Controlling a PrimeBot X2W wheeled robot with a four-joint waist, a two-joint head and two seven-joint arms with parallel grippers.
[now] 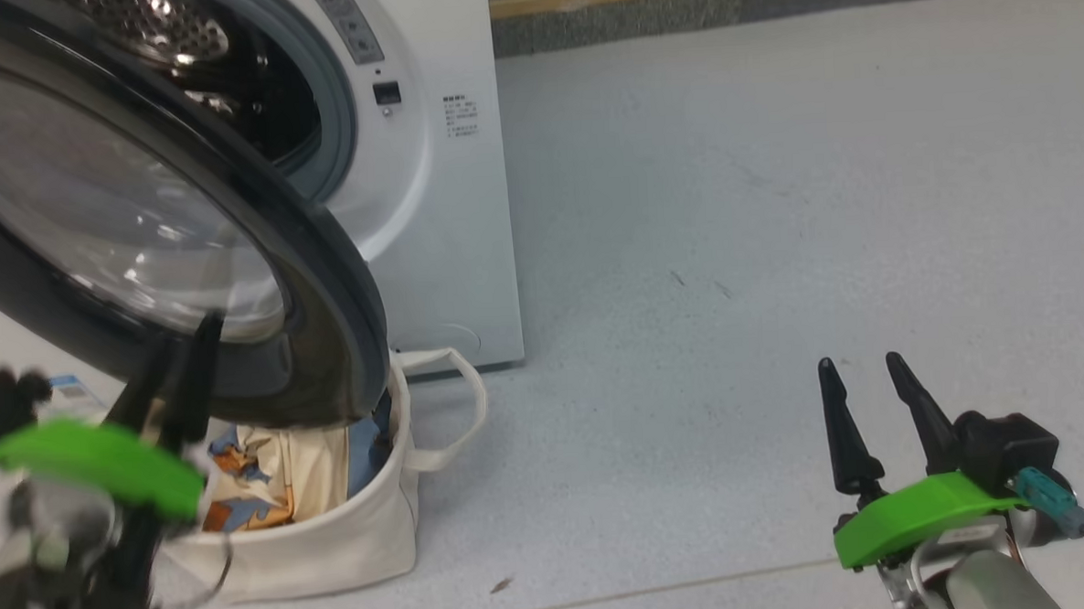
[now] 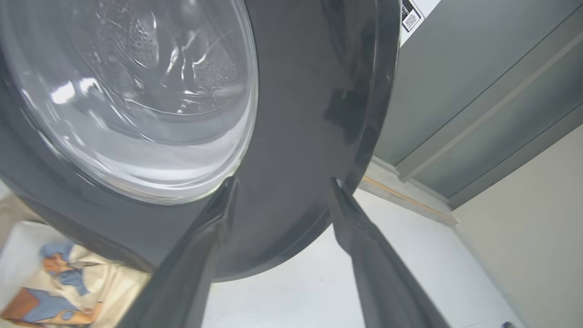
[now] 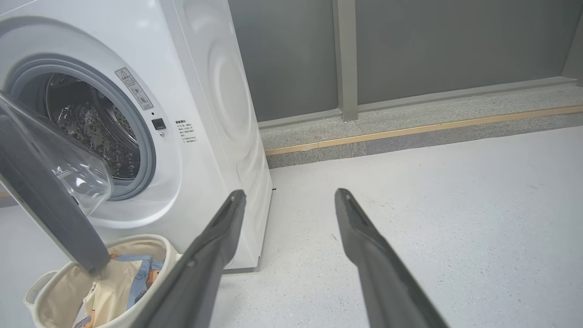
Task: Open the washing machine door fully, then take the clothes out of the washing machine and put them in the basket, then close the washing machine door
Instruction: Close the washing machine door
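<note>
The washing machine [image 1: 447, 217] stands at the upper left with its door [image 1: 322, 287] swung out over the basket [image 1: 351, 542]. The visible part of the steel drum [image 3: 91, 132] is bare metal. Light-blue and cream clothes [image 1: 266, 481] with orange prints lie in the basket. My left gripper [image 1: 182, 343] is open and blurred, its tips short of the outer face of the door's black rim [image 2: 296, 114], nothing between the fingers. Far off at the lower right, my right gripper [image 1: 860, 361] hangs open over the floor. The right wrist view shows the door [image 3: 41, 200] edge-on above the basket [image 3: 50, 282].
Pale speckled floor [image 1: 731, 241] stretches to the right of the washer. A raised kerb with a wooden strip [image 3: 410, 130] and a grey wall [image 3: 455, 45] run along the back. One basket handle [image 1: 460, 409] loops out towards the washer's front corner.
</note>
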